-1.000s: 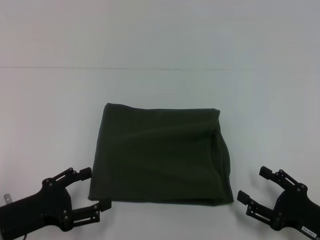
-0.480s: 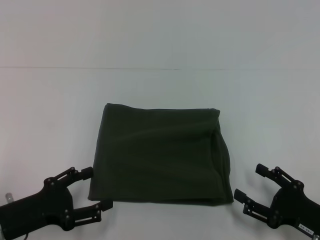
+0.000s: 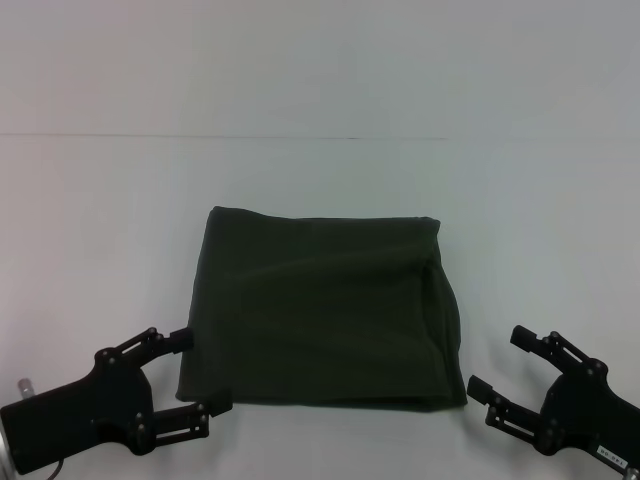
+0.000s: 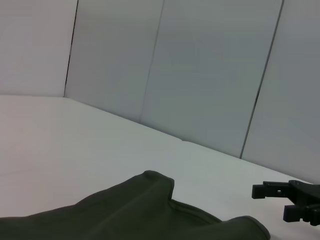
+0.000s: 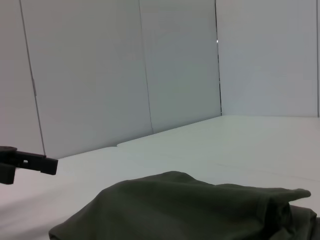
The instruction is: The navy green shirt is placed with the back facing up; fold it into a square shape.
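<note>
Olive navy green shirt (image 3: 322,310) lies folded, nearly square, slightly wider than deep

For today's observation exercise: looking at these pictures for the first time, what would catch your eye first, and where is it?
The navy green shirt stands out first: a dark, roughly square folded bundle lying in the middle of the white table. Next come the two black grippers at the near edge, the left gripper beside the shirt's near left corner and the right gripper just off its near right corner, both with jaws open and holding nothing.

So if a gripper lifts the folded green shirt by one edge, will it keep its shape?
Probably not. The navy green shirt looks like soft fabric with wrinkles and loose layers at its right edge, so it would likely droop and unfold. It seems light.
</note>
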Controlling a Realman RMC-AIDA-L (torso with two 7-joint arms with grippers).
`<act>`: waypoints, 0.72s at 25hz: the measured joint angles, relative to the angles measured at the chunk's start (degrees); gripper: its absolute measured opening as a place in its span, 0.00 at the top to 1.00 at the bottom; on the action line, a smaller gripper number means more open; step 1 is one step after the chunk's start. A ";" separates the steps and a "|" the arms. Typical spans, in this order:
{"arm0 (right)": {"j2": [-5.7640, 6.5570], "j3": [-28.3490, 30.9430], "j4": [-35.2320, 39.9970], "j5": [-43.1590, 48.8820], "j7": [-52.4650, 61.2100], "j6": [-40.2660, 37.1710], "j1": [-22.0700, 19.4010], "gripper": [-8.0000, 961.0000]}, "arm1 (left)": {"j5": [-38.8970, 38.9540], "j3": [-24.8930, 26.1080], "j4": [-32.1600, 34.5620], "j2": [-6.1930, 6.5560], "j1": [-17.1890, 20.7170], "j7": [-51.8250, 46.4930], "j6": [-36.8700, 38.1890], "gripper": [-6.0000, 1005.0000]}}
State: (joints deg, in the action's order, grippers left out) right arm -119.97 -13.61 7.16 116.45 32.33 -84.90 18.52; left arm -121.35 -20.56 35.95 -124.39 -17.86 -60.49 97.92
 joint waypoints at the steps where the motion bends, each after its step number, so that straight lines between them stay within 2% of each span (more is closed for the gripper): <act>1: 0.00 0.03 -0.03 -0.03 0.00 0.00 -0.10 0.05 | 0.00 0.06 0.00 0.03 0.01 0.00 0.16 0.06; 18: 0.07 0.17 0.02 -0.17 0.08 -0.28 0.61 0.05 | 0.08 0.17 -0.09 0.02 0.12 0.01 0.15 0.06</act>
State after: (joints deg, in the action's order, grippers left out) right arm -119.89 -13.44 7.19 116.27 32.41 -85.18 19.12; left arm -121.27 -20.39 35.86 -124.36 -17.74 -60.48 98.07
